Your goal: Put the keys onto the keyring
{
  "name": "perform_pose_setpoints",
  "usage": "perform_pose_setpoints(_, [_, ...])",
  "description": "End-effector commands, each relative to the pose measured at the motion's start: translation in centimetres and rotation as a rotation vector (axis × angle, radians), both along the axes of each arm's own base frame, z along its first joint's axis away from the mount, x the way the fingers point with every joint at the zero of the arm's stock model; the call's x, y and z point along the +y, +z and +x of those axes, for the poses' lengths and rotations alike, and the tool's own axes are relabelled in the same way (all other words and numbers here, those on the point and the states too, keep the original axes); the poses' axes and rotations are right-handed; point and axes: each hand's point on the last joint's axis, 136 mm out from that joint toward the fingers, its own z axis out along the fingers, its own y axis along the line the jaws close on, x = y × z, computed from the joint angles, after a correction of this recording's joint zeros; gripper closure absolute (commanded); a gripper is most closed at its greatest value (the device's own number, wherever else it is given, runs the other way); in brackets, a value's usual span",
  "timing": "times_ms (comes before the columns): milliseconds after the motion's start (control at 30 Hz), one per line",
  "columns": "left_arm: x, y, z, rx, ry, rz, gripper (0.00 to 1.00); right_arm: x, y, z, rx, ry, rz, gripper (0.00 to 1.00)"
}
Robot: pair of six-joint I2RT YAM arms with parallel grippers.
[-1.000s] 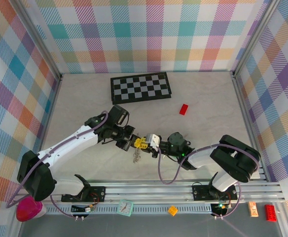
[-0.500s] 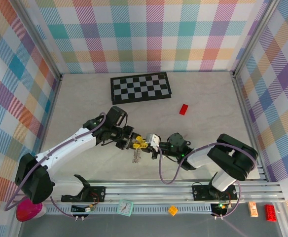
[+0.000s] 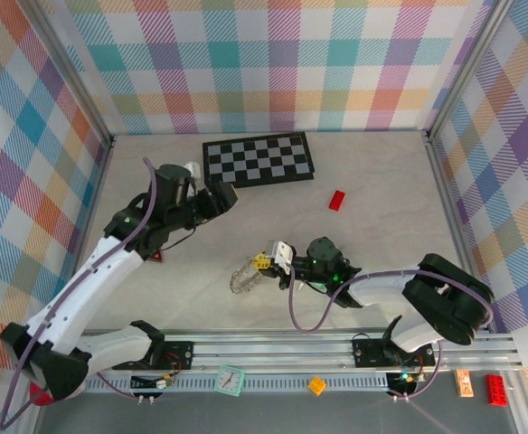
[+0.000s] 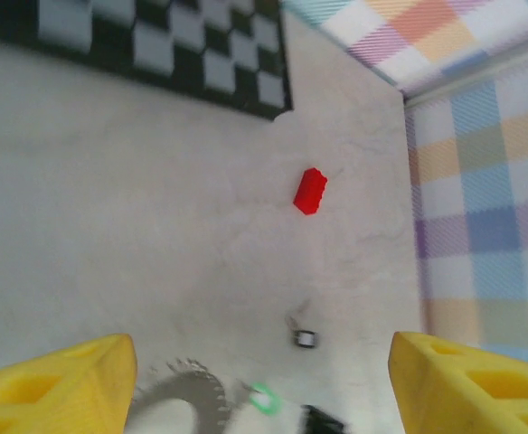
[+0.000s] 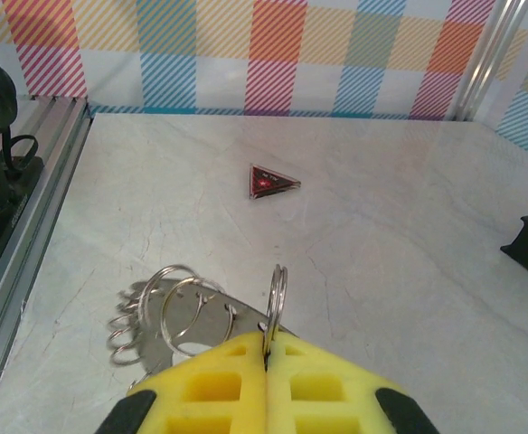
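The grey keyring point(image 3: 243, 278) hangs above the table just left of my right gripper point(image 3: 266, 263). In the right wrist view that gripper point(image 5: 268, 339) is shut on one upright wire loop point(image 5: 277, 287) of the keyring point(image 5: 178, 330). My left gripper point(image 3: 219, 194) hangs open and empty near the chequered board, well away from the ring. Its wrist view looks down between its yellow fingers point(image 4: 56, 384) at the blurred keyring point(image 4: 178, 398) and a key's green head point(image 4: 264, 398) beside it. Whether that key is on a loop I cannot tell. A small dark-and-silver piece point(image 4: 305, 338) lies apart.
The chequered board point(image 3: 258, 159) lies at the back, with the small red block point(image 3: 336, 200) to its right. A red triangular tag point(image 5: 271, 181) sits on the table to the left of the ring. Plaid walls enclose three sides, and a metal rail point(image 3: 336, 348) runs along the near edge.
My left gripper has opened and its arm has pulled back up and left, away from the keyring toward the board. The right gripper has closed and keeps hold of the ring's loop.
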Motion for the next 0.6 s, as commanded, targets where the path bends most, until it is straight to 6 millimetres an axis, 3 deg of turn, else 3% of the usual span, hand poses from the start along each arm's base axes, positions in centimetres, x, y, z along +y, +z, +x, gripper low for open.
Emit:
perform_pose_setpoints(0, [-0.5,0.2,-1.0,-0.438,-0.371,0.382,0.32,0.1,0.8,-0.1,-0.002,0.032,-0.036,1.00])
perform_pose_setpoints(133, [-1.7,-2.9,-4.9,-0.698,-0.703,0.539,0.43,-0.3,0.7,-0.2,0.019,0.051,-0.097,1.00])
perform_pose_setpoints(333, [-4.0,-6.8,-8.7,-0.799,-1.042,0.506,0.53,-0.5,1.2,-0.7,0.039,0.101,-0.184,1.00])
perform_pose_setpoints(567, [-5.9,-9.1,-9.7,-0.776,-1.212,0.401,0.64,-0.7,2.0,-1.4,0.043,0.156,-0.257,1.00])
